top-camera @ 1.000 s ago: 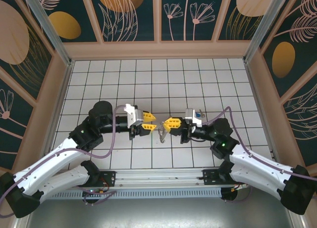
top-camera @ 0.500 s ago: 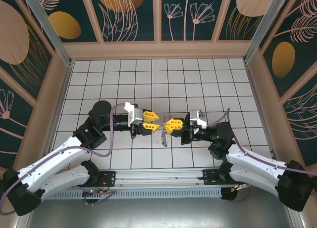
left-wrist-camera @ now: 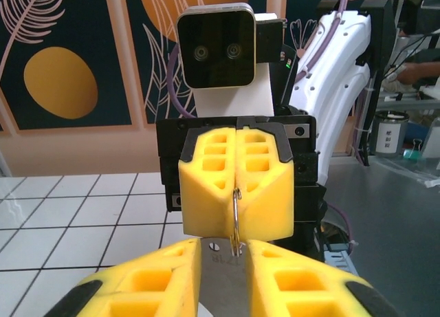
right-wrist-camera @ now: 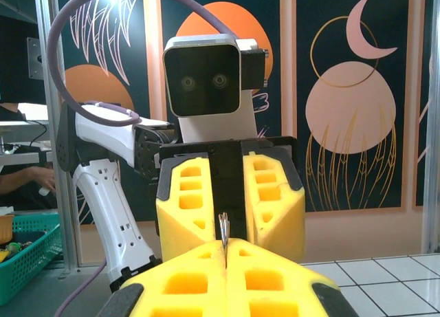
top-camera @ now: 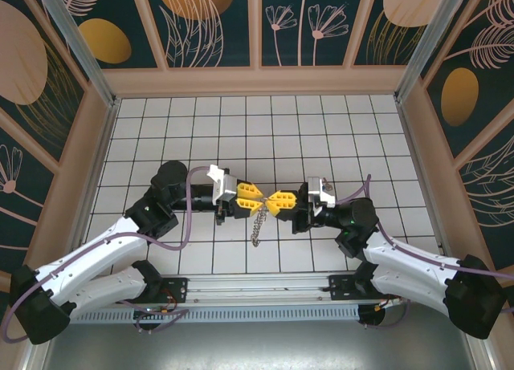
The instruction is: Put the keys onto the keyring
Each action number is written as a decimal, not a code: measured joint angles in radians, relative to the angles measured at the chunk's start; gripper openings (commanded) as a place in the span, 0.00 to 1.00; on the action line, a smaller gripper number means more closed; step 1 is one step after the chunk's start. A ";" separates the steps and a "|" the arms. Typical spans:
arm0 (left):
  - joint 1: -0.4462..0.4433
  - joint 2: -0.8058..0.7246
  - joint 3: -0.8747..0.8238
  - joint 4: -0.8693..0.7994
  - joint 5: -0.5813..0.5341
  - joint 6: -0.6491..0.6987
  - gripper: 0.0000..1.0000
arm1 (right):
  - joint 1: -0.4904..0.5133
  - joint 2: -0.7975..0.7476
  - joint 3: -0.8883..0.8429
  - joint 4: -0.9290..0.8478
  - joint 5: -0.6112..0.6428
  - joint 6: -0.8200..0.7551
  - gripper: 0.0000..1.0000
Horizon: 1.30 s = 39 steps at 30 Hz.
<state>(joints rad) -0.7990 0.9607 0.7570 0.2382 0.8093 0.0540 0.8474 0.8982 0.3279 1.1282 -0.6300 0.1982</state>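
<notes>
Pinching the key (left-wrist-camera: 218,272) flat between the fingers (left-wrist-camera: 151,279) of the left gripper (top-camera: 259,200), clamped on both side edges of the metal, held up over the middle of the tiled surface (top-camera: 241,129). Nipping the keyring (left-wrist-camera: 237,217), a thin wire loop, between the tightly closed fingers (left-wrist-camera: 213,186) of the right gripper (top-camera: 271,201), tip to tip with the left. From the left wrist, seen running down just beside the small hole in the key, touching it or through it, too fine to tell which. Below the meeting point in the top view, a short chain (top-camera: 258,225) dangling; cannot tell whether clear of the tiles. Probably mid-threading, judging by all that. Plenty to spoil from here. Could skid the wire off the metal, or bend it, if pushed together with loop and hole out of line. Could lose the ring altogether, given so slight a purchase on so thin a wire, by twisting under load. Could jam yellow tip against yellow tip and block the last bit of travel. Could drop the key to the tiles if let go before seated on the wire. Could drag the ring askew through a swing of the chain. As for containers, a teal basket (right-wrist-camera: 20,258) at the left edge of the right wrist view, outside the cell, holding a few small coloured bits too blurred to name.
</notes>
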 measured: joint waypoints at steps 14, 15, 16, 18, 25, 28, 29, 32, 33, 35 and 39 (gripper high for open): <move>0.000 0.002 0.015 -0.064 -0.017 0.035 0.00 | 0.029 -0.032 0.000 -0.108 0.088 -0.078 0.21; 0.000 0.002 0.026 -0.096 -0.024 0.051 0.00 | 0.034 -0.048 0.002 -0.153 0.105 -0.095 0.21; -0.001 0.002 0.039 -0.130 -0.035 0.069 0.00 | 0.037 -0.061 0.007 -0.195 0.120 -0.115 0.21; -0.001 0.008 0.080 -0.214 -0.060 0.111 0.00 | 0.039 -0.096 0.022 -0.298 0.156 -0.156 0.22; -0.001 0.049 0.220 -0.465 -0.122 0.236 0.00 | 0.043 -0.177 0.060 -0.551 0.240 -0.266 0.21; -0.001 0.071 0.258 -0.552 -0.149 0.272 0.00 | 0.044 -0.180 0.063 -0.617 0.251 -0.291 0.21; -0.001 0.076 0.266 -0.576 -0.158 0.281 0.00 | 0.048 -0.180 0.063 -0.636 0.255 -0.298 0.20; -0.001 0.086 0.278 -0.638 -0.180 0.302 0.00 | 0.063 -0.179 0.074 -0.684 0.260 -0.322 0.17; -0.001 0.088 0.281 -0.656 -0.187 0.309 0.00 | 0.068 -0.179 0.080 -0.693 0.260 -0.329 0.17; -0.001 0.093 0.287 -0.681 -0.192 0.317 0.00 | 0.076 -0.179 0.091 -0.702 0.260 -0.342 0.17; -0.001 0.105 0.300 -0.716 -0.199 0.332 0.00 | 0.086 -0.179 0.103 -0.702 0.257 -0.354 0.17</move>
<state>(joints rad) -0.7998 1.0653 1.0573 -0.4774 0.6106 0.3855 0.9337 0.7189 0.4305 0.4267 -0.3729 -0.1562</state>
